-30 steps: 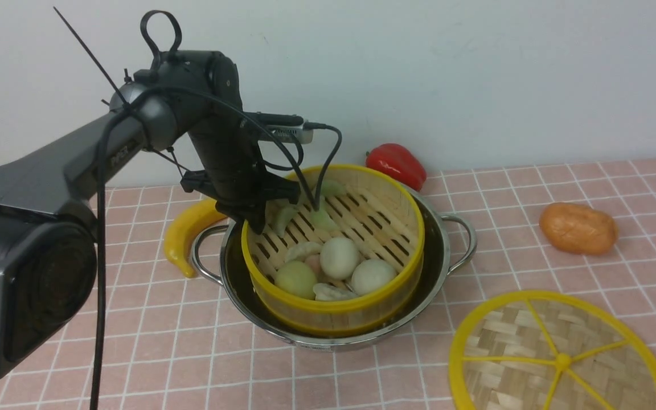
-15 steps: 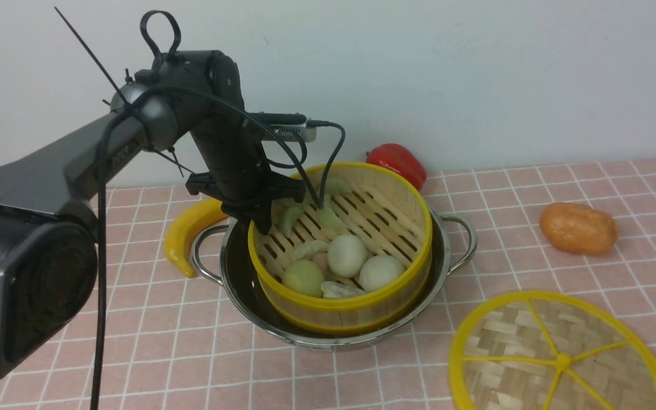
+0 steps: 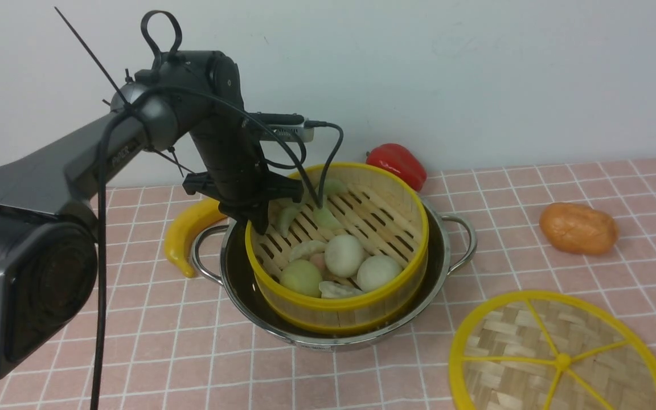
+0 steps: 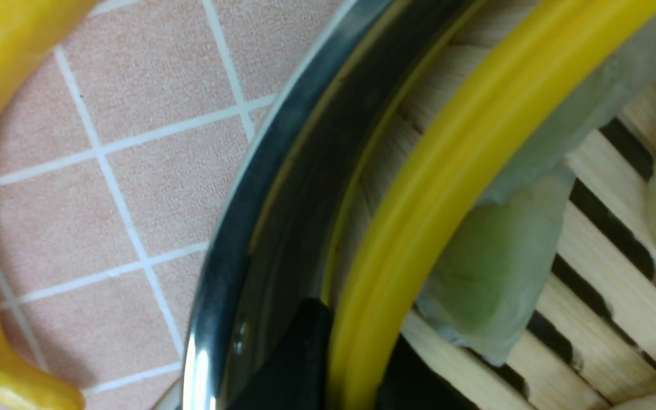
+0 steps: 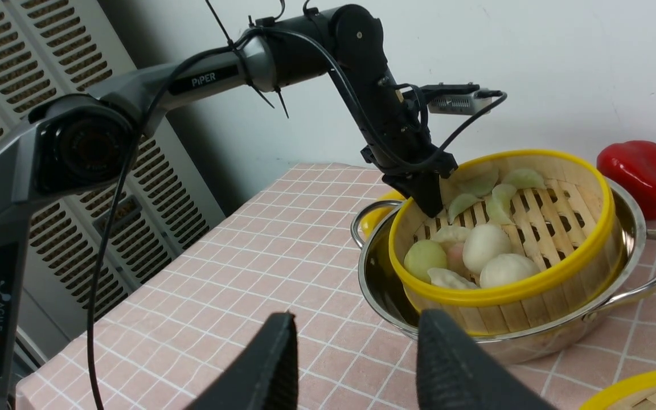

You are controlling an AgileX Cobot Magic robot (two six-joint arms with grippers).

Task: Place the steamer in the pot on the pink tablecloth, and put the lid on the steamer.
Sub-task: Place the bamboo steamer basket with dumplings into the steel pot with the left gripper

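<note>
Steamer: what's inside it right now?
Round buns and pale green dumplings lie on the slatted bamboo floor. A pinkish piece between the buns is mostly hidden. The left gripper, shut on the steamer rim, hides the floor under it.

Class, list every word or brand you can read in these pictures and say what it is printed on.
"PiPER": on the left arm, right wrist view.
"AGILE": on that arm's grey base housing; later characters unclear.
Front view: the arm's label is too blurred to read.

One steamer (image 3: 339, 307), pot (image 3: 437, 259), lid (image 3: 561, 353), red pepper (image 3: 397, 162), banana (image 3: 188, 230), orange-brown lump (image 3: 577, 228).
</note>
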